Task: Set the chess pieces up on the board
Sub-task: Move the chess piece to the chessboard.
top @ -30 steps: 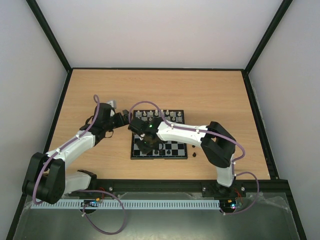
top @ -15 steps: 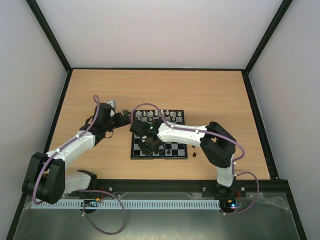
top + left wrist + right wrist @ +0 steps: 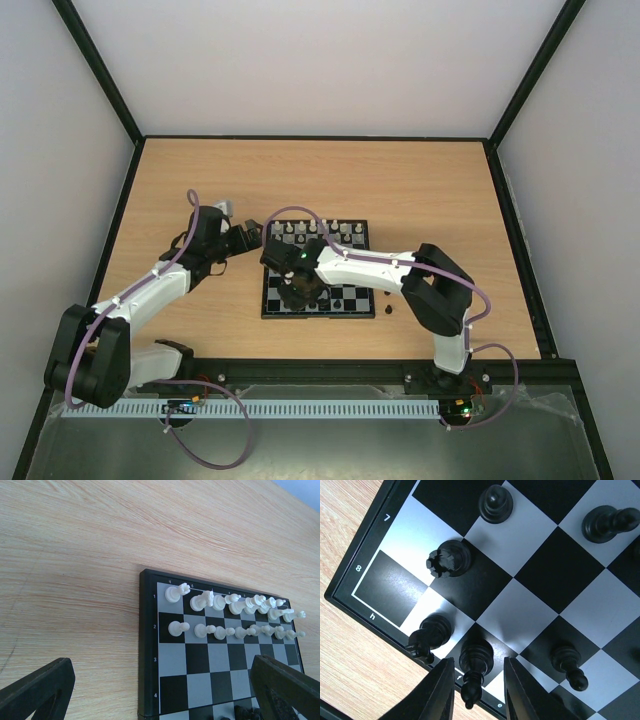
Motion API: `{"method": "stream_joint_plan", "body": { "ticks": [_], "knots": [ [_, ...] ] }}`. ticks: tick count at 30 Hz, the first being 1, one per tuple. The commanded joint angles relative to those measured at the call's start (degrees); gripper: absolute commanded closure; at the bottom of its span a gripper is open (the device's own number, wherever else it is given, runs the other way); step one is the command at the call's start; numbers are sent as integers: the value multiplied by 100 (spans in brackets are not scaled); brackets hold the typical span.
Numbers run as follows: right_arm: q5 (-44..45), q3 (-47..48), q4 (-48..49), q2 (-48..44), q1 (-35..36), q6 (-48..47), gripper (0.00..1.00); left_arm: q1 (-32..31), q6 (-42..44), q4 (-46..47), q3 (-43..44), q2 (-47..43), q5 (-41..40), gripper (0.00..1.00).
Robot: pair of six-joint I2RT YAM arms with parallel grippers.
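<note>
Right wrist: right fingers (image 3: 440,692) narrowly apart around a black piece (image 3: 476,661) on the board (image 3: 554,571); left fingers (image 3: 39,690) wide.

Small sq. board (image 3: 148,645), black/pale-grey chequers, thin black border w/ printed nos. & letters, lies flat. Cream-white pieces (image 3: 172,594) stand upright in two neat rows on ranks 1 & 2. Glossy black pieces (image 3: 447,560) stand loosely at the opposite end, ranks 5-8, several straddling sq. lines. Two stray black pieces sit on the tabletop (image 3: 420,190), just off the board's near-right corner.
</note>
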Motion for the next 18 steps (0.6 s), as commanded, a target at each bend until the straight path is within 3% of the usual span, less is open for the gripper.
{"method": "stream_joint_plan", "body": {
  "ticks": [1, 6, 10, 16, 18],
  "knots": [
    [146, 139, -384, -212, 60, -31, 71, -1, 34, 4, 73, -68, 1, 1],
    [359, 333, -496, -469, 57, -40, 66, -3, 29, 21, 76, -44, 6, 0],
    [652, 477, -497, -851, 52, -68, 48, -6, 30, 45, 100, 36, 17, 0],
    [1140, 298, -329, -1475, 2, -72, 35, -5, 21, 29, 164, 0, -64, 1],
    [1261, 113, -221, -1751, -41, -47, 25, -5, 30, 6, 184, -58, -110, 1]
  ]
}}
